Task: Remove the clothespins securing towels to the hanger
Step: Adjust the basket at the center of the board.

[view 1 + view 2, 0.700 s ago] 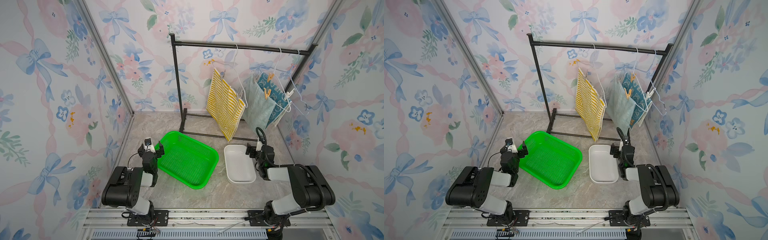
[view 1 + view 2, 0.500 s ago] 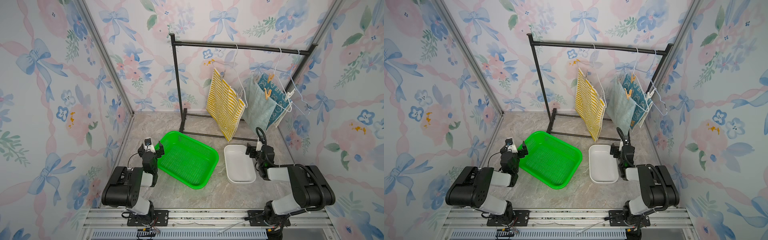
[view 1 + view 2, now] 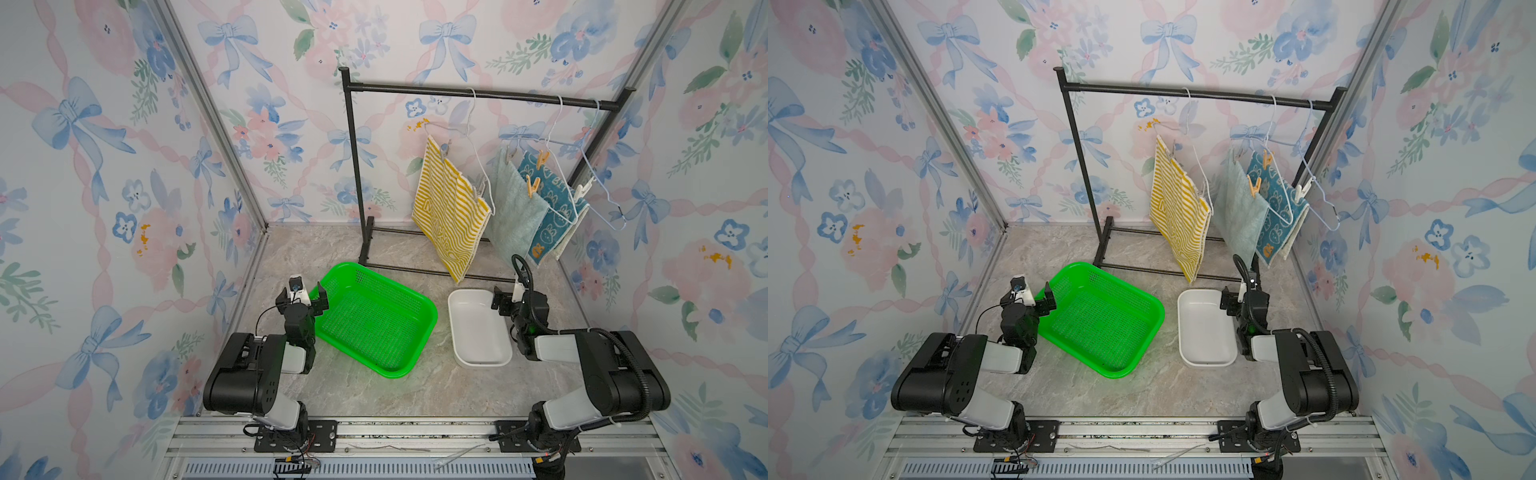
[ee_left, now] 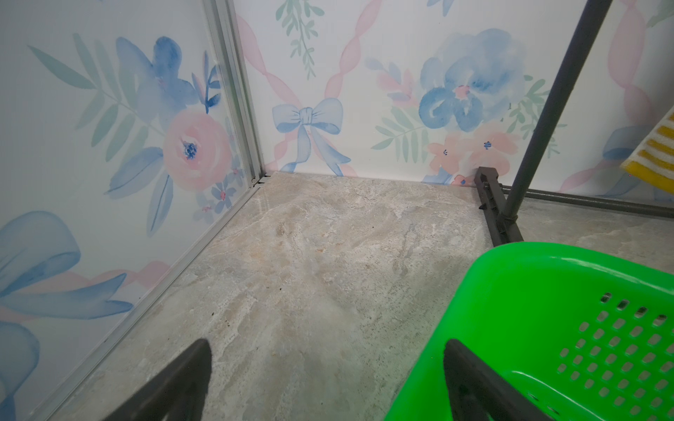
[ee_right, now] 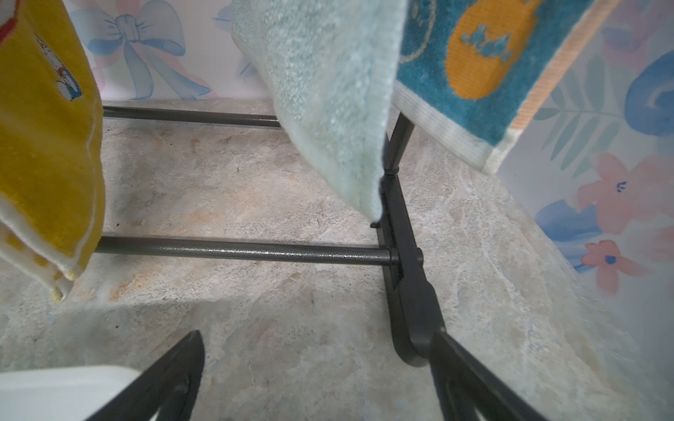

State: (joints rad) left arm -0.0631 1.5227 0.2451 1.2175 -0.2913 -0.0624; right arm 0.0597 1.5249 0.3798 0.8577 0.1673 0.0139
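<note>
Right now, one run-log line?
left gripper open, empty | right gripper open, empty | tan wooden clothespins clipped on | three hanging cloth towels pinned

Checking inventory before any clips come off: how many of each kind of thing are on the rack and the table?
Towels: 3
Clothespins: 6
Hangers: 3
Green basket: 1
White tray: 1
Total: 14
</note>
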